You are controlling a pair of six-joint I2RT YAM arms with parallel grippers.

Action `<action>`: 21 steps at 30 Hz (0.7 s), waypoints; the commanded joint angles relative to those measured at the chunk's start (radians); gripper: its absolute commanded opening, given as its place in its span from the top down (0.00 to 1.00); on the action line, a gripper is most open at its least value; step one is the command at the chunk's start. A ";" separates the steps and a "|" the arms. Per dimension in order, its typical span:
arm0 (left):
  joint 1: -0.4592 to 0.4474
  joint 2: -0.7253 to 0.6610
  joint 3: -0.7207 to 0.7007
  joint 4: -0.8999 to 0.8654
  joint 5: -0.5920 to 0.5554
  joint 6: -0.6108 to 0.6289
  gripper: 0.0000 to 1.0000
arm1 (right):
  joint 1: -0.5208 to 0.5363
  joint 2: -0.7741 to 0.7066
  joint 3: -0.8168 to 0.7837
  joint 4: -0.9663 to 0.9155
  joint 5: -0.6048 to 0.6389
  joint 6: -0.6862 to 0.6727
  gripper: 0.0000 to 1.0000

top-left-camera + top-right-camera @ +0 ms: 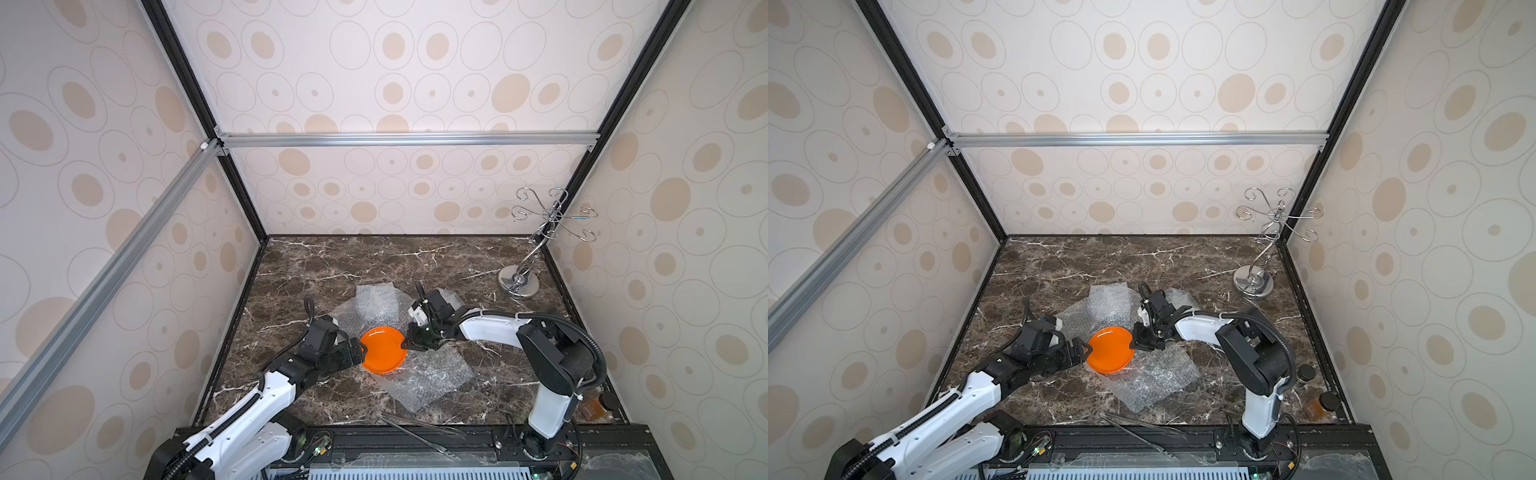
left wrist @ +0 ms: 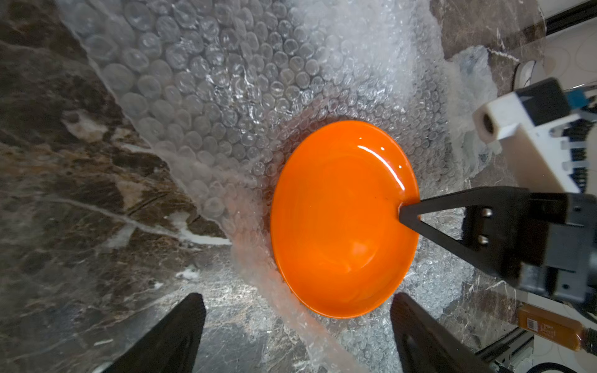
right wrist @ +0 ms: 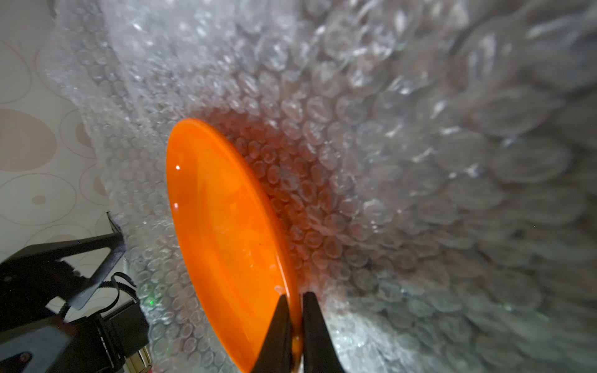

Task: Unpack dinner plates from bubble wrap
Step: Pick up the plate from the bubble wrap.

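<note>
Orange plate (image 1: 383, 350) bared, lying on spread bubble wrap (image 1: 432, 376), well apart from wire stand (image 1: 518, 283). R hand (image 3: 295, 323) clenched on its stand-side rim; L hand (image 2: 297, 295) released, just beside far rim. Lift-off pending; other plates not seen.

orange plate (image 3: 226, 232): rim cut off at frame edge
bubble wrap (image 3: 484, 145): blurred, close to lens
amber jar (image 2: 546, 326): label unreadable
</note>
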 commanded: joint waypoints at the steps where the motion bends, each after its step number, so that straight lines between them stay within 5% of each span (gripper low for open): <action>1: 0.008 0.008 0.003 0.020 0.003 0.002 0.09 | -0.003 -0.074 -0.023 0.011 -0.003 0.025 0.91; 10: 0.011 0.052 0.009 0.058 0.027 0.013 0.09 | -0.089 -0.278 -0.088 -0.056 -0.018 0.006 0.94; 21: 0.013 0.044 0.007 0.049 0.027 0.020 0.09 | -0.410 -0.586 -0.287 -0.169 -0.114 -0.010 0.94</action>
